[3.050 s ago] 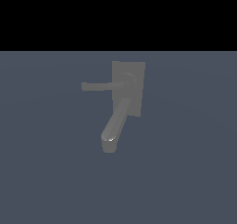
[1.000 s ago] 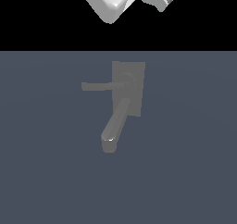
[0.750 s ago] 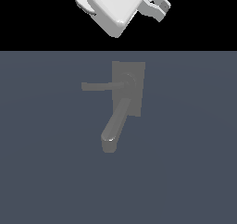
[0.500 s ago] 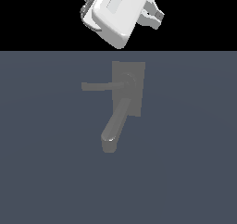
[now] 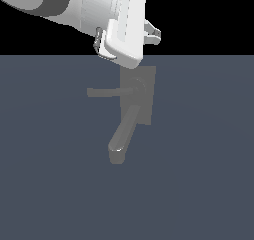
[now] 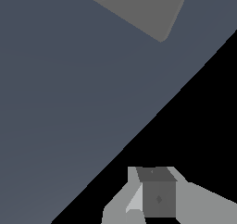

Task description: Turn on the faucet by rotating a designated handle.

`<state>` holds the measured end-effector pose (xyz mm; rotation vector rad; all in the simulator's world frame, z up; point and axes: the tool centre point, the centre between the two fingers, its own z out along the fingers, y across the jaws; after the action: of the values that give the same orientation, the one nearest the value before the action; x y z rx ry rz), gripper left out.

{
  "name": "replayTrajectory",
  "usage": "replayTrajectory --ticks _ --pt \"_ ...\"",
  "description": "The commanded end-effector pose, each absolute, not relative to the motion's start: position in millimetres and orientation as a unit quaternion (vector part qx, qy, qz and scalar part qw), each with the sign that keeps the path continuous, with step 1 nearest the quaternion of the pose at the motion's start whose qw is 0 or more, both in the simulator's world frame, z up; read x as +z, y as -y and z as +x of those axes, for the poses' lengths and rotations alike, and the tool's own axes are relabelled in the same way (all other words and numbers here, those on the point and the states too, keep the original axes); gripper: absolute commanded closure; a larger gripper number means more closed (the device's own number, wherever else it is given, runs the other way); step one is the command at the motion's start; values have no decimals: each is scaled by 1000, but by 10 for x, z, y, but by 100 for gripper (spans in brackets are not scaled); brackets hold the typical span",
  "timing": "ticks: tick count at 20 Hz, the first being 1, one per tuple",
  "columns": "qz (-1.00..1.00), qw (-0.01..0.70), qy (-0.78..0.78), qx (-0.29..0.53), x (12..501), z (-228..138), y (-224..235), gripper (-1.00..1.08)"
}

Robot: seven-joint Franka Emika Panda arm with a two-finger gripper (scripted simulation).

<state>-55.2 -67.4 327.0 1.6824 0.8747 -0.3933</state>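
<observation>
The faucet (image 5: 135, 105) lies on a plain blue-grey surface (image 5: 198, 174), its flat back plate (image 5: 145, 90) at the far end and its thick spout (image 5: 121, 137) running toward the near side. The handle (image 5: 106, 92) is a thin bar that reaches out from a round hub on the plate toward the exterior view's left, and nothing touches it.

The arm hangs above the far edge of the plate, well apart from the handle. The gripper (image 5: 151, 34) points away toward the exterior view's right; one finger (image 6: 157, 193) shows in the wrist view, but neither view shows the gap between the jaws clearly, so whether they are open or closed cannot be told. The wrist view catches only a corner of the back plate, not the handle.

The step in hand appears to be the approach, with the task barely begun. To do it well, the gripper probably needs to turn toward the surface and come down near the squared tip of the handle, far from the hub, where a push gives the most leverage. Contact should be made on the side of the bar and follow an arc around the hub, not a straight line, or the finger may slide off the slim bar. The spout should be kept clear.

No containers are in view.
</observation>
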Motion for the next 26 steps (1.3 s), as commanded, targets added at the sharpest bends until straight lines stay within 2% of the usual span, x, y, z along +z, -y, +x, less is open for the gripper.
replayTrajectory --ticks 1,13,26 --pt "693 583 -390 -166 3219 -460 626 108" --pt "629 623 -436 -164 3064 -236 490 108" --pt "603 616 -485 -146 3006 -151 96 108"
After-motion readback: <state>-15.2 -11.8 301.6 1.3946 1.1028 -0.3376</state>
